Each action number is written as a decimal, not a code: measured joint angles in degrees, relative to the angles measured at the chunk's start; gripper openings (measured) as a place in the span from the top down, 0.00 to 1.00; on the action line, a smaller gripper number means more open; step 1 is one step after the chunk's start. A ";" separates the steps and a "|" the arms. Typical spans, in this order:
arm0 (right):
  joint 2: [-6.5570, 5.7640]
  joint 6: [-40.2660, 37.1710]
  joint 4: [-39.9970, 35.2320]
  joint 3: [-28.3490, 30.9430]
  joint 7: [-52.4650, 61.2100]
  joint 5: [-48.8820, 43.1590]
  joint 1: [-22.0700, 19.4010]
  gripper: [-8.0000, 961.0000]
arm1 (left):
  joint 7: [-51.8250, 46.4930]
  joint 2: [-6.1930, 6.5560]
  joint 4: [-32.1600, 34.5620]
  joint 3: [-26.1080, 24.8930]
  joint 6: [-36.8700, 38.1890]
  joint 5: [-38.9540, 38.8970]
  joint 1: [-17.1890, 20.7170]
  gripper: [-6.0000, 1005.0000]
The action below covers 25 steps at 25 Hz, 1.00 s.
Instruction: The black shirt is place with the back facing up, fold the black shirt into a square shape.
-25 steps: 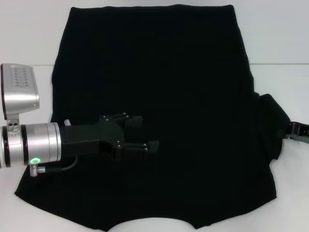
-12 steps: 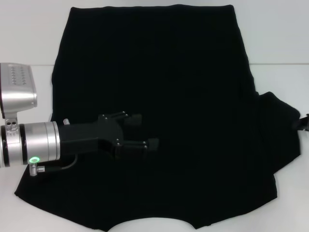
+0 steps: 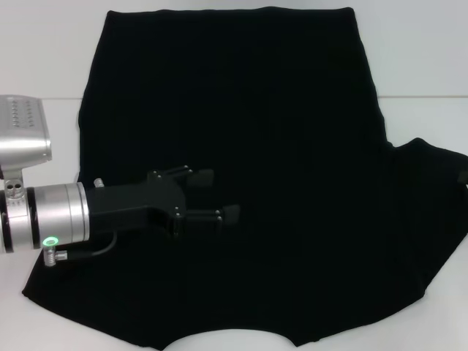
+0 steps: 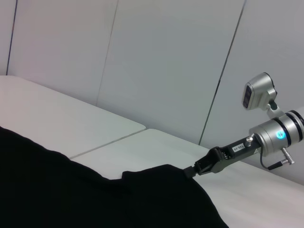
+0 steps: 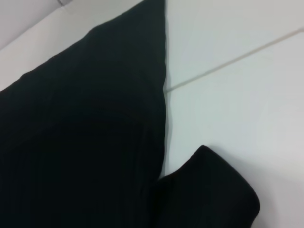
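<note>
The black shirt [image 3: 241,146] lies spread flat on the white table [image 3: 424,66], plain side up, and fills most of the head view. My left gripper [image 3: 216,196] hovers open over the shirt's lower left part, with nothing between its fingers. The shirt's right sleeve [image 3: 431,190] is drawn out toward the right edge. In the left wrist view my right gripper [image 4: 202,167] is shut on the tip of that sleeve [image 4: 161,173], holding it slightly off the table. The right wrist view shows shirt cloth [image 5: 85,142], the sleeve's fold [image 5: 209,194] and bare white tabletop.
Bare white tabletop [image 4: 57,123] surrounds the shirt, with a seam [image 5: 237,59] running across it. Grey wall panels [image 4: 166,61] stand behind the table. The shirt's near edge reaches the table's front.
My right gripper has moved right, almost out of the head view, pulling the bunched right sleeve out flat. The left gripper has hardly moved.
</note>
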 joint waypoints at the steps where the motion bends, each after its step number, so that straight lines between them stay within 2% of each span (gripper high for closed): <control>1: 0.05 0.10 0.00 0.17 -0.45 0.00 0.08 0.99 | -0.02 0.00 -0.04 0.00 0.04 0.00 0.00 0.09; 9: 0.78 1.87 0.10 0.74 -2.65 0.73 0.85 0.99 | -0.57 0.00 0.07 0.00 0.37 0.00 0.00 0.09; 25: 0.71 3.43 0.69 1.06 -2.93 2.88 0.10 0.98 | -0.64 0.00 -0.01 0.00 0.36 0.00 -0.16 0.09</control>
